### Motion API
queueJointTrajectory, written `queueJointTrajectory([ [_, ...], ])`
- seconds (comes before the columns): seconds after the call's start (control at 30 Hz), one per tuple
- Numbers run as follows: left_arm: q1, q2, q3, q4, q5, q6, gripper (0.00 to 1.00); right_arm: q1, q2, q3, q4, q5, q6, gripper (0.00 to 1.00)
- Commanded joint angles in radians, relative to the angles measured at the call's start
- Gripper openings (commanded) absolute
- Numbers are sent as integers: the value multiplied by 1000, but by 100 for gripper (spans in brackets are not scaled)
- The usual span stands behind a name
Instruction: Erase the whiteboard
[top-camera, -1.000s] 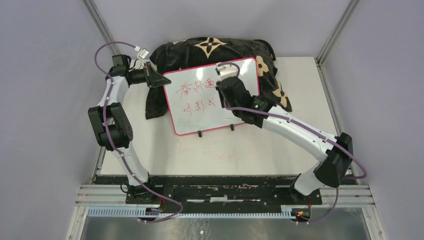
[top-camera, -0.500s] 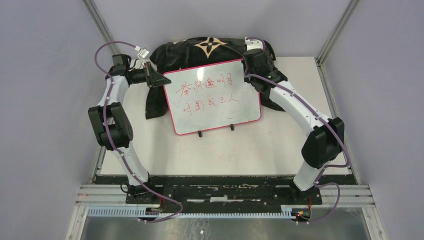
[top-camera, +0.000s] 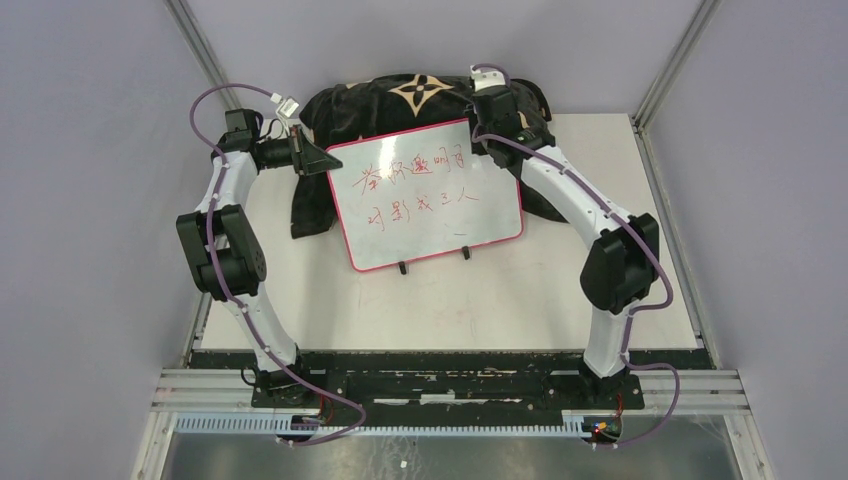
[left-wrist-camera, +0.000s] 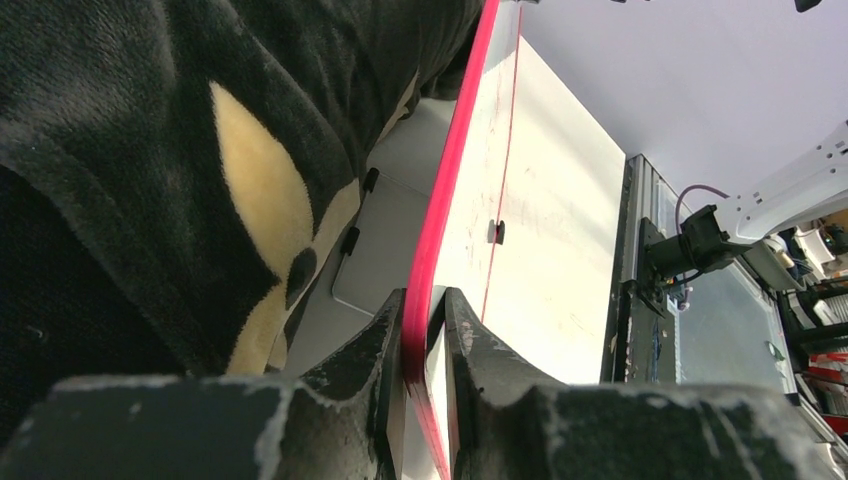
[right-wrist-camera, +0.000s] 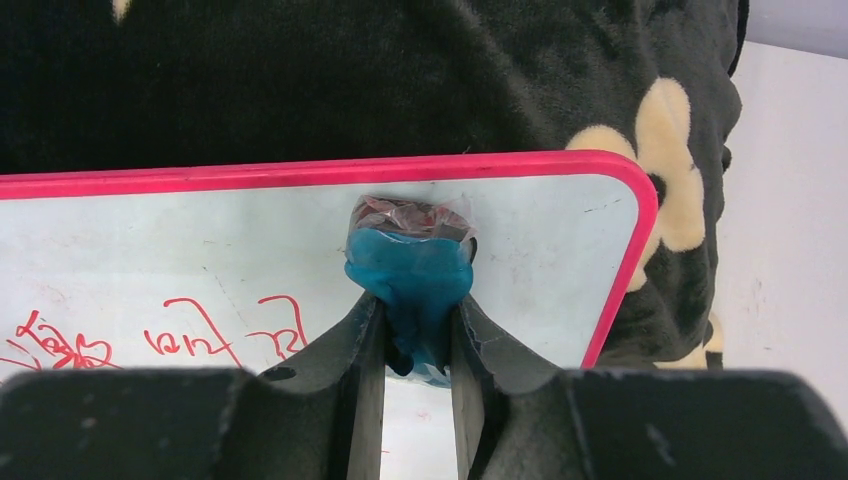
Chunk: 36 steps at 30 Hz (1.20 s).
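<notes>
The left gripper (top-camera: 320, 160), from above, holds the whiteboard's (top-camera: 440, 232) top-left corner; the board leans on a floral cushion (top-camera: 350, 105). Left wrist: jaws clamped on its pink frame (left-wrist-camera: 452, 175). Right wrist: the right gripper (right-wrist-camera: 418, 335) squeezes a blue eraser (right-wrist-camera: 410, 275), seemingly touching the board's top-right.

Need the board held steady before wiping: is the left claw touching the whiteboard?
Touching. The left wrist view shows the left claw shut on the whiteboard, both fingers pressed against its pink-red frame with no gap.
</notes>
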Motion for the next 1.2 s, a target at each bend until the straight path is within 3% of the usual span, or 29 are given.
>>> queueJointTrajectory([
  [0.0,-10,-4,31,2,-66,58,3,5,23,47,20,-73,20,1],
  [0.37,-25,-11,31,-24,-78,80,3,152,52,30,55,-59,27,1],
  [0.5,-31,-18,31,-31,-80,85,3,239,136,134,28,-55,24,1],
  [0.77,-34,-33,30,-75,-84,121,3,395,386,508,-84,-59,2,0],
  [0.97,-35,-35,28,-112,-85,155,3,419,433,566,-73,-60,4,1],
  [1.17,-35,-38,23,-114,-91,153,3,415,451,545,-64,99,-37,0],
])
